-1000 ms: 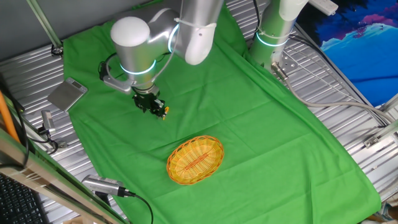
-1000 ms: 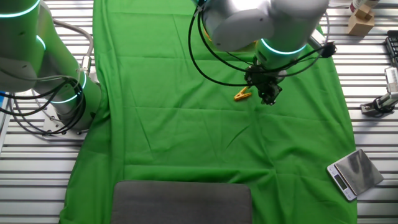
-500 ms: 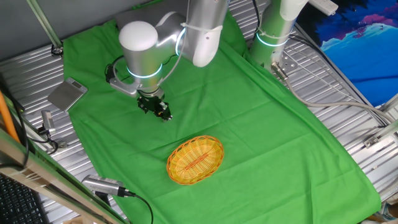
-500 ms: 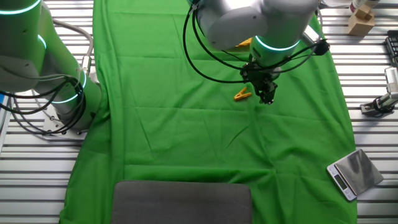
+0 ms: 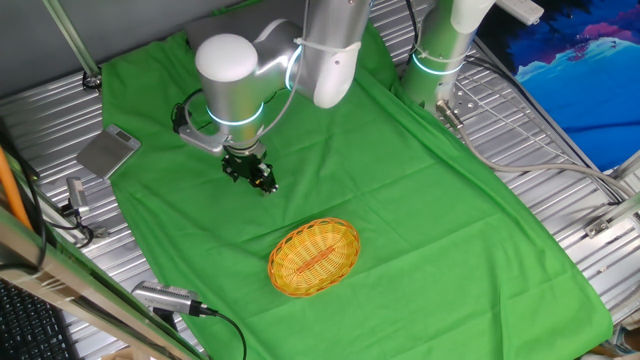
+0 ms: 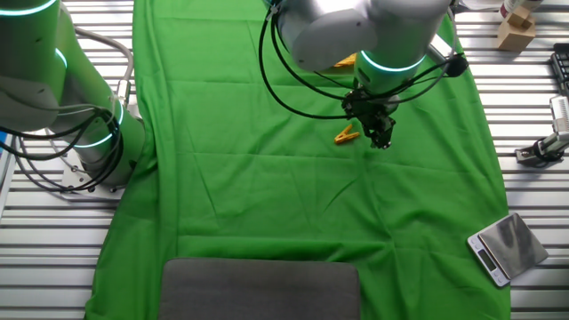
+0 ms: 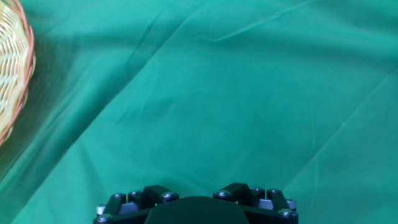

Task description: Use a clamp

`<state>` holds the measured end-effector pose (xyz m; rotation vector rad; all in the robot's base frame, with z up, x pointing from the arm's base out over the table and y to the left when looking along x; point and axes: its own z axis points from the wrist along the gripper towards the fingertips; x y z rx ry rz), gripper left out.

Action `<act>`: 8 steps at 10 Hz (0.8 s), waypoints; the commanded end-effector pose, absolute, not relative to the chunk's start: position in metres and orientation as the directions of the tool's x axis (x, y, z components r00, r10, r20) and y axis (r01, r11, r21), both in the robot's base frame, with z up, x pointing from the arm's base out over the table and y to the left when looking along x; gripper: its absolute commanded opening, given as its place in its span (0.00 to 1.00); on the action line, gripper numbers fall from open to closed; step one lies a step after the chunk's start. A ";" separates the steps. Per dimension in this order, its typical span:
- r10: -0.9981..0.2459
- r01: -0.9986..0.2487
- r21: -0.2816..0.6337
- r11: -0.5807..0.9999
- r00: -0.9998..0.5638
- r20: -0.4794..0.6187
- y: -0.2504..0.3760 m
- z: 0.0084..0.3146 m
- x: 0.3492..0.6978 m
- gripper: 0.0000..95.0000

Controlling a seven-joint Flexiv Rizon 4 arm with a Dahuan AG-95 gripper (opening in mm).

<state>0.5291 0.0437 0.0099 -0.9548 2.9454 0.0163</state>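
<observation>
From my station I see the gripper (image 6: 382,138) hanging low over the green cloth (image 6: 267,204), with the clamp (image 6: 347,136) lying flat on the cloth just to its left in the other fixed view, close beside the fingers but not between them as far as I can make out. In one fixed view the gripper (image 5: 260,180) hides the clamp altogether. I cannot tell how the jaws stand: the fixed cameras show only a dark cluster, and the hand view shows just the black base of the gripper (image 7: 196,205) at the bottom edge, over bare creased cloth. The wicker basket (image 5: 314,257) sits nearer the camera in one fixed view, well apart from the gripper; its rim (image 7: 15,74) edges into the hand view at far left. A small scale (image 6: 506,248) rests off the cloth's corner. I can read no labels or writing anywhere.
</observation>
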 end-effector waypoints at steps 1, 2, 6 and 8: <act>-0.586 -0.587 -0.007 0.810 -0.809 -0.047 0.044 0.007 0.530 0.80; -0.587 -0.587 -0.008 0.810 -0.809 -0.047 0.043 0.007 0.529 0.80; -0.601 -0.601 -0.014 0.799 -0.798 -0.052 0.031 0.004 0.530 0.60; -0.609 -0.610 -0.015 0.793 -0.791 -0.055 0.017 0.005 0.537 0.60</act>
